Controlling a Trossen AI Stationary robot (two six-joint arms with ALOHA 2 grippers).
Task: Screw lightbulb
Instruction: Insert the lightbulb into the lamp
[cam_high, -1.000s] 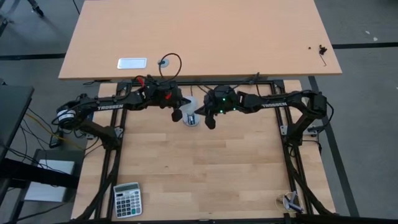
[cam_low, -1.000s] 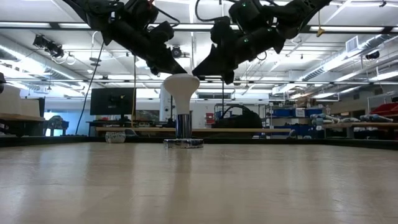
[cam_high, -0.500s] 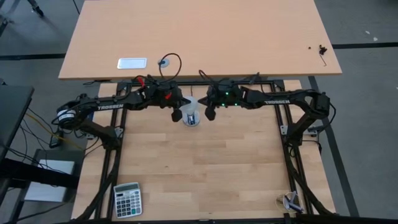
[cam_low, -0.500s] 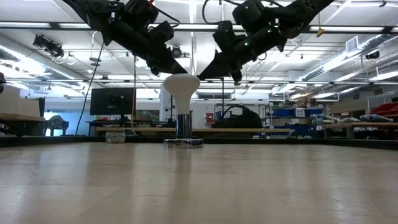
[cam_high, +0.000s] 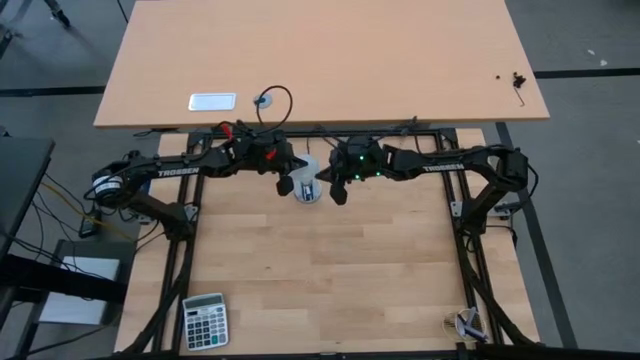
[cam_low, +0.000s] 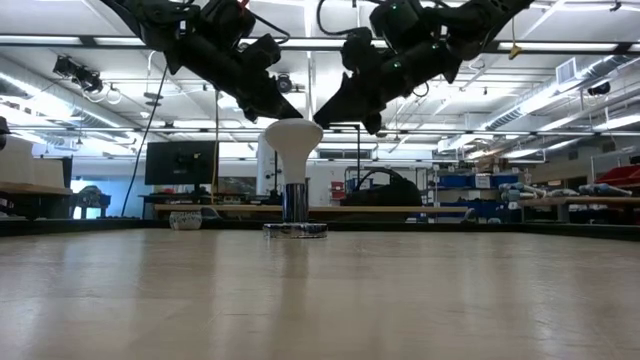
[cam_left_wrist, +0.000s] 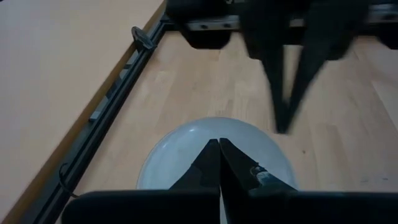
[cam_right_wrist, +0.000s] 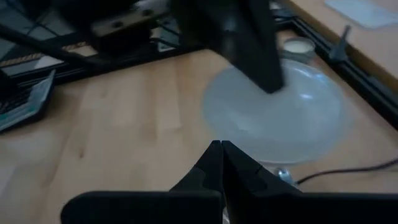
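The white lightbulb (cam_low: 291, 140) stands upright on the round silver socket disc (cam_low: 294, 230), dome face up, near the table's far edge; it also shows in the high view (cam_high: 309, 181). My left gripper (cam_left_wrist: 218, 143) is shut, its tips over the dome (cam_left_wrist: 186, 149) at the bulb's left side (cam_low: 290, 116). My right gripper (cam_right_wrist: 219, 144) is shut too. It slants down beside the dome's right rim (cam_low: 319, 121), and the dome (cam_right_wrist: 292, 112) lies ahead of it. My left gripper's shut fingertips stand right at the top of the bulb's dome, slanting down from the table's left; I cannot tell whether they touch it. My right gripper's shut fingertips stand at the dome's right rim, slanting down from the right; I cannot tell whether they touch it.
A calculator (cam_high: 205, 320) lies at the near left corner and a small metal thing (cam_high: 467, 323) at the near right. A black frame rail (cam_high: 400, 132) runs along the far edge. A second table (cam_high: 400, 60) lies beyond it. Bare wood lies near of the bulb.
My right gripper has drawn a little up and toward the far edge, away from the bulb's dome, then come back down beside the dome's right rim. The bulb and my left gripper have kept still.
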